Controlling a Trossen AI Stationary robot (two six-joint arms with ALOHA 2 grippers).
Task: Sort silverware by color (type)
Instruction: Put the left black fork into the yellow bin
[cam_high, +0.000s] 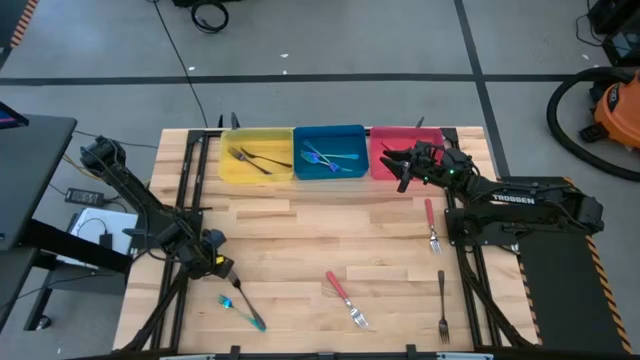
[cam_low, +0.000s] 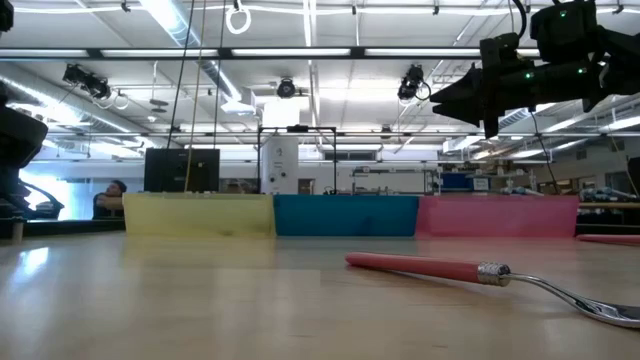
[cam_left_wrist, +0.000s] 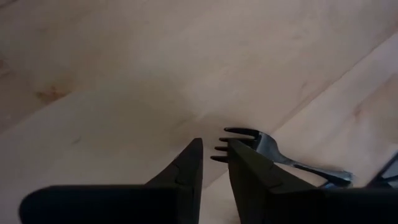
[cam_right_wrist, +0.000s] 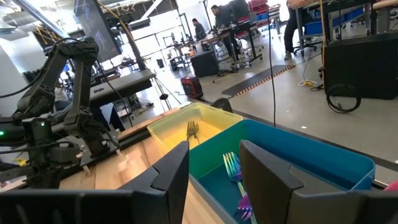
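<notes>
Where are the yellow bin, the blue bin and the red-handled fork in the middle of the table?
yellow bin (cam_high: 226, 168), high view, left wall.
blue bin (cam_high: 328, 130), high view, far rim.
red-handled fork (cam_high: 338, 286), high view, handle.

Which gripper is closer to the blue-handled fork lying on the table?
Left. The left gripper is right at the tines of the dark fork beside the blue-handled one; the right gripper hangs over the red bin, across the table.

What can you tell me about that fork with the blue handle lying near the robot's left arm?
The blue-handled fork is slim, with a teal-blue handle and shiny silver metal tines. It lies flat on the pale wooden table, slanted, tines toward the left end effector, near the table's front left corner. In the left wrist view the dark fingers stand right at the tines of the dark fork beside it, a narrow gap between them; whether they touch the fork cannot be told. The two forks lie apart from the other loose forks.
</notes>
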